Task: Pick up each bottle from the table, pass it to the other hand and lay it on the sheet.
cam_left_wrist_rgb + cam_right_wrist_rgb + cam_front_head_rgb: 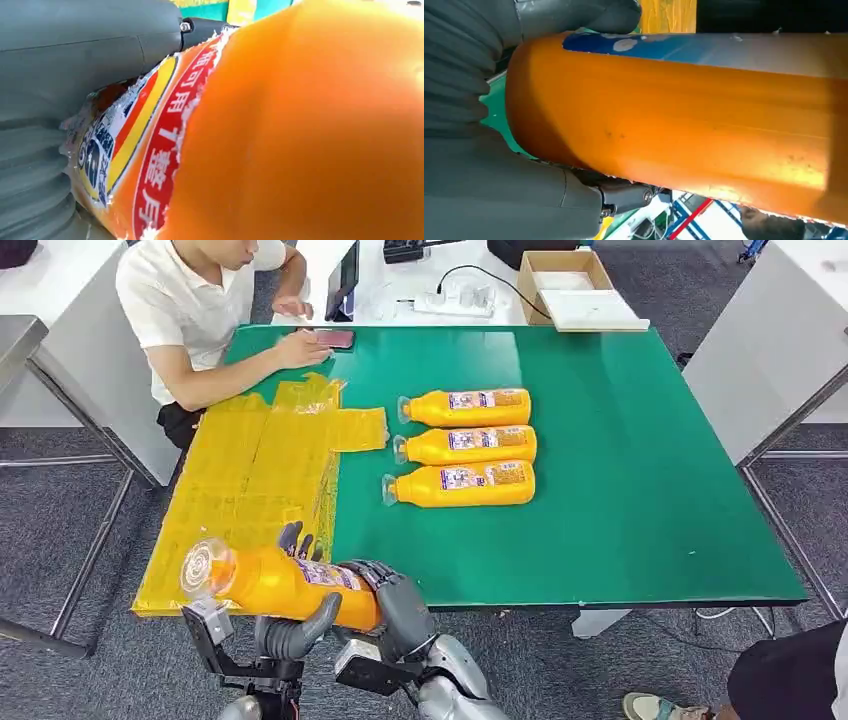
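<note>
Beyond the held bottle (275,583), gripped by left hand (295,625) and right hand (395,600), three bottles (465,448) on green table (620,470), yellow sheet (250,470), seated person (215,310), red Chinese label text, partly readable.

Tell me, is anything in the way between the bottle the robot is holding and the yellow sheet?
Nothing visible is. The held bottle, gripped by both the left hand and right hand, hangs at the table's near edge, and the yellow sheet beside it lies bare.
</note>
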### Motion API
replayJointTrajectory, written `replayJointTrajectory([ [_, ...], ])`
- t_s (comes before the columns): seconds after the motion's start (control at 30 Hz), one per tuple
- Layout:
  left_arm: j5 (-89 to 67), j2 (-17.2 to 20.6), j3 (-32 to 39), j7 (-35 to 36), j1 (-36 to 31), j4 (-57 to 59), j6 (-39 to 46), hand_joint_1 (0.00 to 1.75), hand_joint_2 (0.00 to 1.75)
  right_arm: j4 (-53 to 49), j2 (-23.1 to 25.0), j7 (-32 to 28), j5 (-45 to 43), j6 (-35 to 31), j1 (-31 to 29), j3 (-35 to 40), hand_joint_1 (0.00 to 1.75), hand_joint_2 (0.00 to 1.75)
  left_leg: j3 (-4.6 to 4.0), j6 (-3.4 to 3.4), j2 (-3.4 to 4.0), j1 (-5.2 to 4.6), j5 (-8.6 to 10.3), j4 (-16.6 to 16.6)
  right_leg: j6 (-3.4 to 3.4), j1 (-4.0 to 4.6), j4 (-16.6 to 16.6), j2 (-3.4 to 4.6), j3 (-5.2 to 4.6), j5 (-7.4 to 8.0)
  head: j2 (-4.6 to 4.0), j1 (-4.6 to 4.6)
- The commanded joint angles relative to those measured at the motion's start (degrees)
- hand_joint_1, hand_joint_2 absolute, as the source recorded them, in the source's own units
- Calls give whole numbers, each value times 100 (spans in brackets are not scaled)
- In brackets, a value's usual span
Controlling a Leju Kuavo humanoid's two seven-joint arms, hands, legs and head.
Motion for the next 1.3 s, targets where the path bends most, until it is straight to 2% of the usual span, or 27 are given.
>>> replayJointTrajectory([
  [0.03, 558, -123, -29, 185, -423, 220, -274, 0, 175, 943, 156, -210, -45, 234, -204, 1109, 175, 175, 24, -9, -5, 7, -8, -4, -11, 8, -4, -14, 28, -11, 0, 2],
  [0.07, 641, -168, 8, 144, -410, 163, -282, 42, 175, 1022, 178, -167, -189, 287, -223, 1068, 175, 175, 36, -12, -3, 9, -13, -5, -15, 11, -4, -16, 40, -16, 2, 0],
  [0.1, 768, -186, 31, 113, -375, 57, -366, 175, 175, 1107, 173, -158, -240, 303, -249, 1092, 148, 175, 19, -9, -3, 6, -7, -3, -10, 8, -3, -14, 22, -10, 2, 2],
  [0.13, 872, -198, 69, 111, -338, -21, -410, 175, 175, 1141, 165, -182, -302, 372, -248, 1090, 52, 175, 28, -12, -9, 8, -10, -2, -13, 10, -2, -22, 32, -15, 2, 2],
  [0.17, 1014, -209, 114, 84, -292, -144, -507, 175, 175, 1164, 163, -264, -369, 353, -246, 1077, 0, 175, 9, -6, -4, 4, -2, -3, -7, 6, -3, -13, 12, -5, 2, 0],
  [0.23, 1266, -209, 184, 109, -218, -284, -698, 175, 175, 1149, 158, -351, -494, 349, -214, 1018, 0, 175, 9, -7, -5, 6, -4, -1, -8, 8, -3, -16, 12, -7, 2, 0],
  [0.27, 1511, -232, 251, 215, -197, -346, -882, 175, 175, 1148, 154, -405, -557, 320, -197, 1003, 0, 0, 22, -11, -8, 9, -9, -2, -12, 12, -3, -22, 25, -14, 0, 2],
  [0.4, 1435, -169, 359, 212, -251, -337, -834, 175, 175, 1072, 101, -659, -779, 15, -26, 744, 0, 0, 19, -8, -11, 8, -8, -1, -9, 9, -3, -24, 23, -13, 2, 0],
  [0.67, 1443, -157, 394, 215, -254, -311, -836, 175, 175, 1076, 79, -688, -787, 13, -10, 739, 0, 0, 14, -8, -8, 6, -5, -3, -9, 7, -4, -23, 16, -10, 2, 2],
  [0.73, 1078, -109, 444, 105, -282, -249, -467, 175, 175, 956, 77, -834, -1011, -147, 107, 481, 0, 0, 17, -9, -13, 8, -6, -3, -10, 10, -5, -29, 21, -13, 0, 2],
  [0.9, -280, 482, 827, -127, -612, 156, 643, 175, 175, -303, -452, -868, -1648, -1075, 790, -63, 0, 0, 26, -10, -26, 7, -2, -13, -11, 9, -13, -41, 31, -14, 2, 2],
  [0.97, -1004, 701, 941, -74, -699, 225, 872, 175, 175, -820, -703, -868, -1819, -1618, 1005, -252, 0, 0, 33, -12, -19, 7, -6, -13, -13, 9, -11, -30, 36, -15, 0, 2],
  [1.03, -1407, 830, 961, -111, -761, 231, 890, 175, 175, -1148, -825, -868, -1885, -1910, 1123, -407, 0, 0, 4, -6, -13, 3, 1, -11, -7, 3, -8, -18, 5, -4, 0, -2],
  [1.07, -1840, 896, 1000, -64, -851, 264, 1098, 175, 175, -1512, -860, -868, -1890, -1987, 1267, -713, 0, 0, 21, -9, -19, 4, -2, -15, -11, 5, -11, -29, 24, -10, 2, 0],
  [1.1, -2179, 943, 1000, 10, -944, 345, 1275, 175, 175, -1711, -812, -868, -1723, -1987, 1363, -1049, 0, 0, 34, -12, -26, 5, -6, -16, -15, 7, -9, -40, 38, -18, 2, 0],
  [1.17, -3404, 996, 965, 74, -1301, 771, 2088, 175, 175, -2255, -660, -868, -1517, -1987, 1551, -1615, 0, 0, 0, -6, -20, 1, 0, -6, -7, 1, -1, -26, 4, -8, 0, 2],
  [1.2, -3735, 998, 947, 167, -1497, 1013, 2205, 175, 175, -2451, -565, -868, -1411, -1987, 1601, -1895, 0, 0, 17, -10, -14, 4, -7, -7, -11, 6, -3, -23, 20, -13, 0, 2],
  [1.3, -4832, 948, 875, 398, -2227, 1989, 2690, 175, 175, -2967, -339, -868, -1257, -1987, 1641, -2396, 0, 0, -8, -7, -35, -2, 8, -3, -9, -2, 5, -46, -4, -9, 2, 4],
])
